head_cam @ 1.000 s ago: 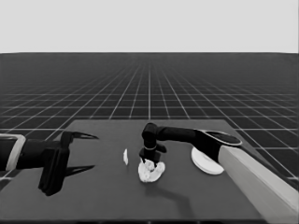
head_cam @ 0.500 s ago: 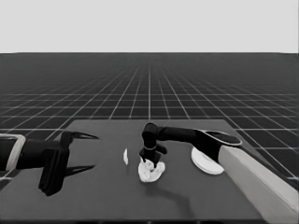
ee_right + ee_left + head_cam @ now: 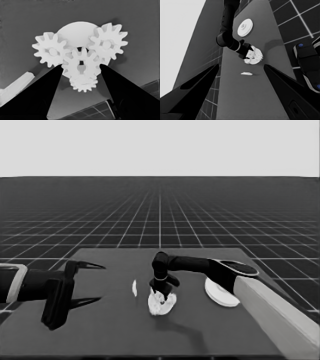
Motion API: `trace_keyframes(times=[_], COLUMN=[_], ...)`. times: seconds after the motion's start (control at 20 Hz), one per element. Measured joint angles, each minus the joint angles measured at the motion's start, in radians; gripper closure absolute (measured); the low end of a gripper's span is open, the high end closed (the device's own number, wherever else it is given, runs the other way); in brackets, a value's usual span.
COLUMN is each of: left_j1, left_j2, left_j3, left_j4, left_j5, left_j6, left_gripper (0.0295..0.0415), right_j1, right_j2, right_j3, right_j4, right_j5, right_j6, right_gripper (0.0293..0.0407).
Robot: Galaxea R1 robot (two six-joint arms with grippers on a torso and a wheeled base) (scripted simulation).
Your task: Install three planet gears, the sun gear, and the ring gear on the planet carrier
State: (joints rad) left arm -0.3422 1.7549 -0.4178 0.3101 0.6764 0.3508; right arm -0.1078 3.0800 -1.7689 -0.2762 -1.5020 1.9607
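My left tool (image 3: 89, 282) waits over the dark table's (image 3: 100, 330) left end, fingers apart. My right tool (image 3: 163, 292) stands mid-table with its fingers either side of the small white toothed centre gear (image 3: 81, 65), though I cannot tell if they clamp it; it sits among three like gears (image 3: 51, 51) on the smaller flat white round part (image 3: 75, 31). Beyond lie a thin white piece (image 3: 134, 288) and the larger thick white round part (image 3: 220, 292).
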Motion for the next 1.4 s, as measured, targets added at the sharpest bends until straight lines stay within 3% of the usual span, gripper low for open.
trace_keyframes(times=[1.4], left_j1=[0.000], left_j2=[0.000], left_j3=[0.000], left_j4=[0.000], left_j5=[0.000], left_j6=[0.000], left_gripper=[0.0326], right_j1=[0.000], right_j2=[0.000], right_j3=[0.000], right_j4=[0.000], right_j5=[0.000], right_j6=[0.293], right_gripper=[0.0391])
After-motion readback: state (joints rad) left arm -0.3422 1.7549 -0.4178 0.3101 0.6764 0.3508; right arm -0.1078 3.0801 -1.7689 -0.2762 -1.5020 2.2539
